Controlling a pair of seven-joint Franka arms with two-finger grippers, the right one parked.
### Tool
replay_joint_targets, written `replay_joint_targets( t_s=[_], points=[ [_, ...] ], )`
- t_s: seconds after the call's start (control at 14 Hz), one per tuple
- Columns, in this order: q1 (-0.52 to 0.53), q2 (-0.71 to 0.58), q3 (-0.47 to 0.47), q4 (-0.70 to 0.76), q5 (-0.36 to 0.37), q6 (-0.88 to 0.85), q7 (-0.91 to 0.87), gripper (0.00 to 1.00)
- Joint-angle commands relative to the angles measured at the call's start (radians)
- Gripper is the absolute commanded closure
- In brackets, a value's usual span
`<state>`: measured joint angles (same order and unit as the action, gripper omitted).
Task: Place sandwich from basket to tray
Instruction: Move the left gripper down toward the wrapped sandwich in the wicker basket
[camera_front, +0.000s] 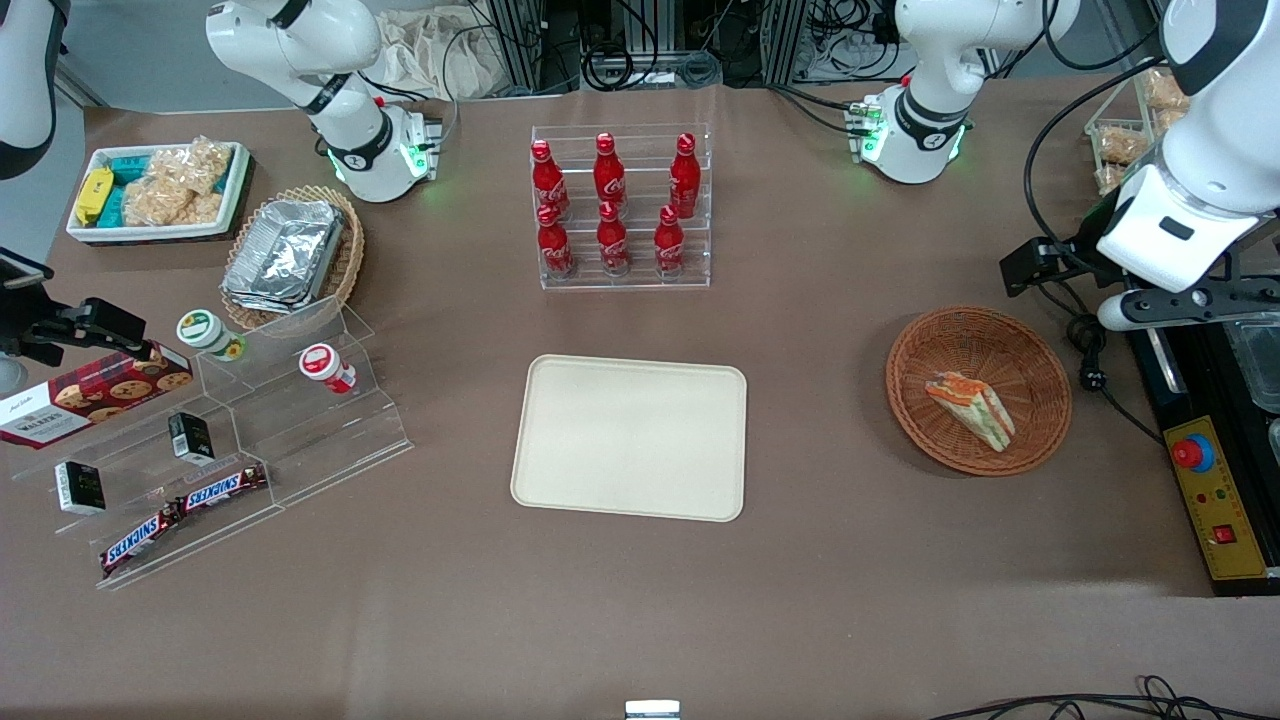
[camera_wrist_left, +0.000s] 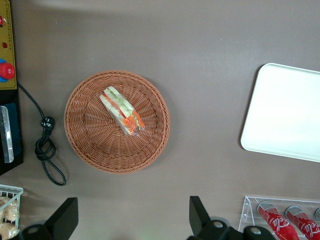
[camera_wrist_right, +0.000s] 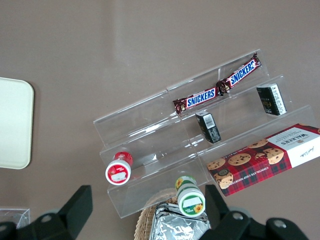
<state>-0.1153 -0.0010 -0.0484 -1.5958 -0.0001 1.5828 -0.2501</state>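
Nothing is looking done yet; the wrapped sandwich wedge (camera_front: 969, 408) is lying in the reddish-brown wicker basket (camera_front: 1040, 368) toward the working arm's end of the table, and the cream tray (camera_front: 630, 437) is sitting bare, well apart; grasp, lift and carry are all remaining; the left gripper (camera_wrist_left: 131, 220) is hovering high above the basket, fingers spread wide and holding nothing; the wrist view is showing this spread, while the front view is hiding the fingers.
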Motion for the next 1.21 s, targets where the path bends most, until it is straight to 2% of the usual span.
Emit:
replay_joint_targets(
  t_s=[0.0,0.21,0.36,0.5,0.93,1.14],
  points=[
    [-0.009,0.019,0.007,0.039,-0.003,-0.059,0.011,0.00],
    [-0.003,0.045,0.008,0.039,-0.006,-0.061,-0.001,0.00],
    [0.003,0.055,0.012,-0.005,-0.009,-0.050,-0.113,0.00],
    [0.054,0.081,0.013,-0.038,-0.014,-0.021,-0.219,0.00],
    [0.103,0.160,0.018,-0.262,-0.006,0.316,-0.391,0.00],
    [0.115,0.255,0.018,-0.315,0.009,0.462,-0.490,0.00]
  ],
)
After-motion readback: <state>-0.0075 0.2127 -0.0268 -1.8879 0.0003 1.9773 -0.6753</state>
